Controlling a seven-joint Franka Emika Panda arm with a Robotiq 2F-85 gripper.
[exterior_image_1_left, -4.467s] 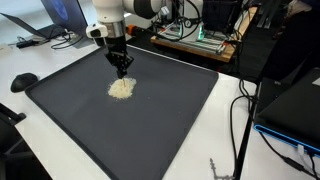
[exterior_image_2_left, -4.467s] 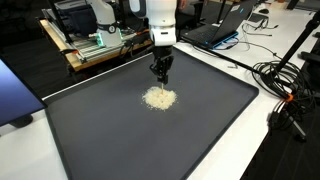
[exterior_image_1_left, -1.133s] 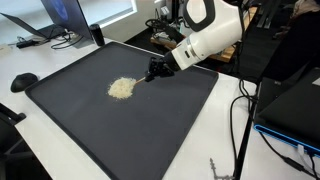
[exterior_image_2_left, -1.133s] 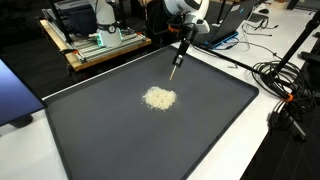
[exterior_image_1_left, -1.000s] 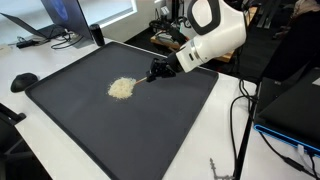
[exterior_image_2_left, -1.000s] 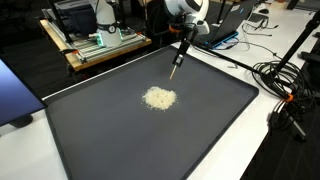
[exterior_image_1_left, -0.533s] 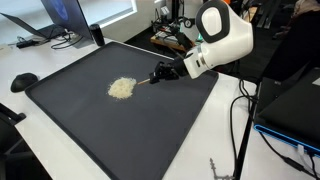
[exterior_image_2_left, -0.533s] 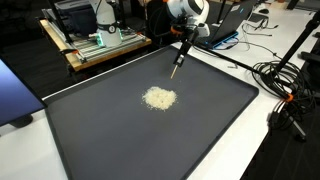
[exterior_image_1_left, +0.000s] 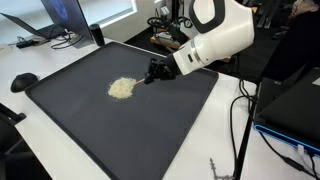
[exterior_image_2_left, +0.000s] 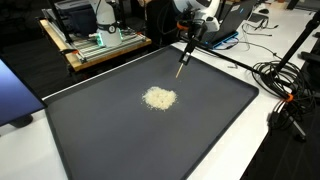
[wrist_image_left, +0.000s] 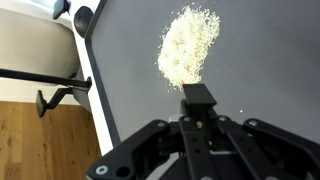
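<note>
Gripper (exterior_image_1_left: 153, 73) jaws clamped on a stick (exterior_image_2_left: 180, 66), tip hovering just right of the pile (exterior_image_1_left: 121, 88) on the surface (exterior_image_1_left: 180, 112).

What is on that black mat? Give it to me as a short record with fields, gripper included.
surface: black mat on a white table
material: pile of pale grains, near the mat's middle
gripper: gripper tilted, beside the pile and apart from it
grip: closed on a slim wooden stick
</note>
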